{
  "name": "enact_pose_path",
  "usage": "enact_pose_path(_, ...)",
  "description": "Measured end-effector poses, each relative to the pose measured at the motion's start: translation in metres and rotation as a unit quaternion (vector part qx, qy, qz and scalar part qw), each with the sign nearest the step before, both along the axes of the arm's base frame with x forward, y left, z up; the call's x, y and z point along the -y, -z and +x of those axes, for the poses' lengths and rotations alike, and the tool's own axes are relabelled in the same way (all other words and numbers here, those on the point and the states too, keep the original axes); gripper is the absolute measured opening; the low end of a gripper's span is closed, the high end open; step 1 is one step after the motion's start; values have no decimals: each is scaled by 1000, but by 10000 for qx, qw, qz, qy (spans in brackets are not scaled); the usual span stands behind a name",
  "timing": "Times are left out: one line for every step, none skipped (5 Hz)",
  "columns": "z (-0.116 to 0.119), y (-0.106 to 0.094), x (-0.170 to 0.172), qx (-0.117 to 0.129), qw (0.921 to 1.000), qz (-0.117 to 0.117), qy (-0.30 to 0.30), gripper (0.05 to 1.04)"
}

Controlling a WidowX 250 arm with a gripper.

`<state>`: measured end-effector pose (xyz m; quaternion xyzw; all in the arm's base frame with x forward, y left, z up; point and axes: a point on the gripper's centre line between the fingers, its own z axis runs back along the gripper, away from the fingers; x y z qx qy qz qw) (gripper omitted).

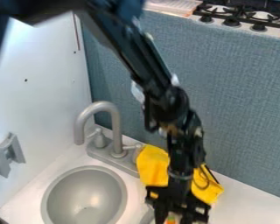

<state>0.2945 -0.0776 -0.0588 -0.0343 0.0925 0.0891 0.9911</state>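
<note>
Your gripper [176, 216] hangs right of the sink basin [87, 189], in front of the yellow cloth [153, 165]; the orange-and-green object [171, 218] sits at its lower end, long axis indeterminate. Gripper opening: you cannot tell.

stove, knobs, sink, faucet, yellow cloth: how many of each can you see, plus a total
stove: 1, cut off by the view's edge
knobs: 3
sink: 1
faucet: 1
yellow cloth: 1, partly behind the arm
total: 7
</note>
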Motion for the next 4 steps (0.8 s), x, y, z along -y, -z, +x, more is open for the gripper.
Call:
enact_pose_path(-7, -34, 16, 454, 9987, 95, 233, 580)
enact_pose_path(-19, -36, 44, 421, 9971, 141, 617, 580)
enact_pose_path(-36, -31, 73, 290, 9943, 188, 1009, 580)
enact_pose_path(-49, -18, 82, 190, 9929, 114, 1170, 580)
